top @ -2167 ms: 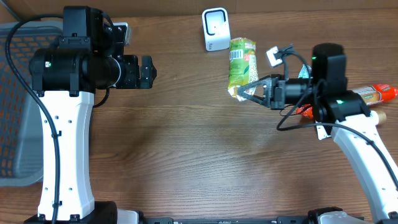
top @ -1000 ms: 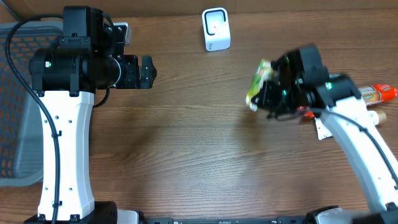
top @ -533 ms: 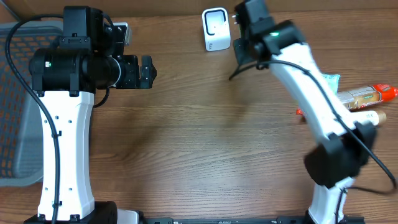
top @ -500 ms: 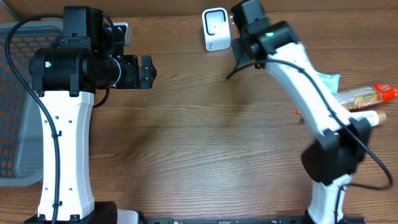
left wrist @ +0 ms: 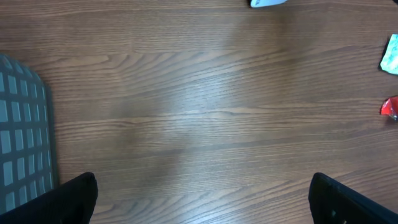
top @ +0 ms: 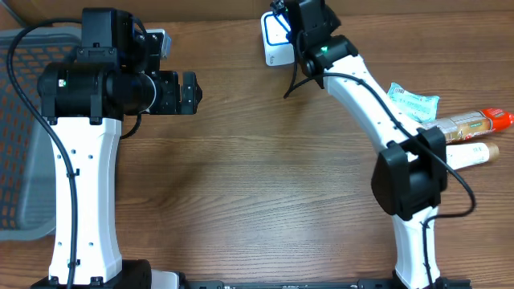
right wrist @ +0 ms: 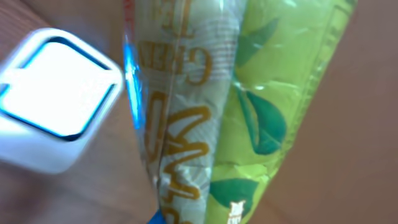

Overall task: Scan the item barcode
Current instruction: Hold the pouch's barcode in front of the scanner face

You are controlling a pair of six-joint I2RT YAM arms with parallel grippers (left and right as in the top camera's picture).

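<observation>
I've swung the right gripper (top: 303,18), clamped on the green tea packet (right wrist: 205,124), up to the scanner (right wrist: 53,115) (left gripper (top: 189,92) idles, jaws wide), so the scan looks imminent.

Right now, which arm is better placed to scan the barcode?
Right: the right gripper holds the green plastic tea packet beside the white box-shaped scanner; the left gripper hangs open, far off.

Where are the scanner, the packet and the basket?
scanner (right wrist: 56,99): right wrist view, on its white front face.
packet (right wrist: 273,93): right wrist view, on its green printed side.
basket (top: 18,160): overhead view, on bare mesh at the table's left edge.
</observation>
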